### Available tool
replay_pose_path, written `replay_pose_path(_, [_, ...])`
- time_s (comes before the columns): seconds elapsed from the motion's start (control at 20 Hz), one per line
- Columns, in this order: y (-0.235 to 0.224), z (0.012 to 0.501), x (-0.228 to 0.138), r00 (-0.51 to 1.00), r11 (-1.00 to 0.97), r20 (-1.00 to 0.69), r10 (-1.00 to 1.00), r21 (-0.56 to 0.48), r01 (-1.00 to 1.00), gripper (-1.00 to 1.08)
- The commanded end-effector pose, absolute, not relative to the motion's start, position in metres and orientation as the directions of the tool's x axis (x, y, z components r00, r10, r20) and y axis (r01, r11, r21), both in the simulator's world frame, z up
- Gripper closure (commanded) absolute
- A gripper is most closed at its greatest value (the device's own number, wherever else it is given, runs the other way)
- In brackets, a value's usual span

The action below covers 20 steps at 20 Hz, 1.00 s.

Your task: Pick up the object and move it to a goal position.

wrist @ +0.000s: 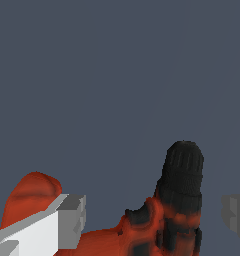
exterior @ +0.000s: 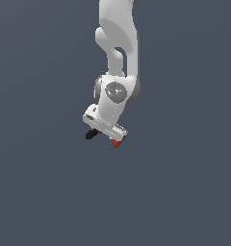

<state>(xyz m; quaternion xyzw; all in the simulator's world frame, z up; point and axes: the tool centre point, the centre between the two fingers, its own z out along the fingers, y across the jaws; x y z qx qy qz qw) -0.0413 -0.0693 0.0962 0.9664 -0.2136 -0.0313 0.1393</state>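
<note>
Red-orange piece (wrist: 142,235) lies between the jaws, close under the wrist camera. A black ribbed stub (wrist: 182,172) sticks out of it, past the finger line. A rounded red lobe (wrist: 29,195) shows behind one finger (wrist: 67,220). The other finger (wrist: 237,215) is just visible at the frame edge, with a gap between it and the piece.

- Jaws: apart in the wrist view, with the piece sitting in the span. Whether the near finger touches the piece I cannot tell; the far finger is apart from it. No clamp visible.
- Exterior view: gripper (exterior: 105,129) is tilted. A bit of red shows at one fingertip and the black stub at the other side. The piece is about as long as the white hand is wide, partly hidden behind it.
- Whether the piece rests on a surface or hangs is unclear. The background is flat grey with no visible ground line.

Handling, as a judgement: the piece looks rigid and light, with an irregular shape. The flared lobes and the angled body could twist or squirt out under pinch. The best hold looks like the thick red middle, between the lobe and the stub, where the faces seem broadest. The ribbed stub is narrower and a poorer grip.

No goal marker is visible beyond the hand.
</note>
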Motion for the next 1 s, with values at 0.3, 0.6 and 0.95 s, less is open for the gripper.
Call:
replay_pose_path(0.3, [-0.095, 0.072, -0.062, 0.839, -0.763, 0.064, -0.541, 0.382, -0.521, -1.00])
replay_pose_path(0.6, [-0.108, 0.062, -0.073, 0.800, -0.700, 0.110, -0.590, 0.425, -0.574, -1.00])
replay_pose_path(0.95, [-0.116, 0.056, -0.079, 0.775, -0.658, 0.142, -0.616, 0.448, -0.605, -1.00])
